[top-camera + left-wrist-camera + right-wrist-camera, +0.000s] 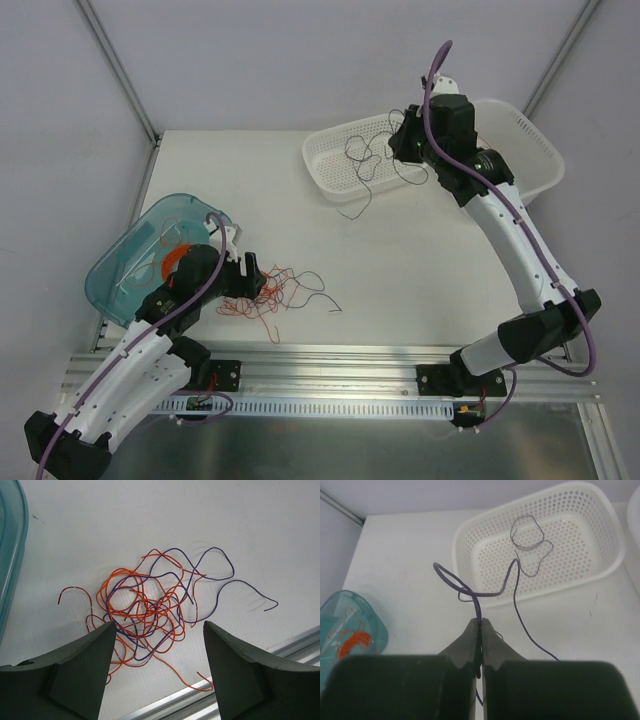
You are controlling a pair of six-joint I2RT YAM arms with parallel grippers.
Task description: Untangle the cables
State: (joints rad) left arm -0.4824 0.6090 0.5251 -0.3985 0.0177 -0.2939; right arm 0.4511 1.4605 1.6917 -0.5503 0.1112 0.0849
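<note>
A fist-sized tangle of cables (275, 292), red-orange strands mixed with dark purple ones, lies on the white table in front of the left arm. My left gripper (240, 265) is open above the tangle (145, 607), and nothing sits between its fingertips (159, 625). My right gripper (400, 140) is up over the white basket (330, 170), shut on a single dark cable (495, 594). That cable (365, 165) loops away from the jaws (481, 621) and runs over the basket rim (570, 586) into the basket.
A teal translucent container (130, 260) at the left holds a flat orange coil (172, 260). A second, larger white basket (530, 140) stands behind the right arm. An aluminium rail (330, 360) runs along the near table edge, just under the tangle.
</note>
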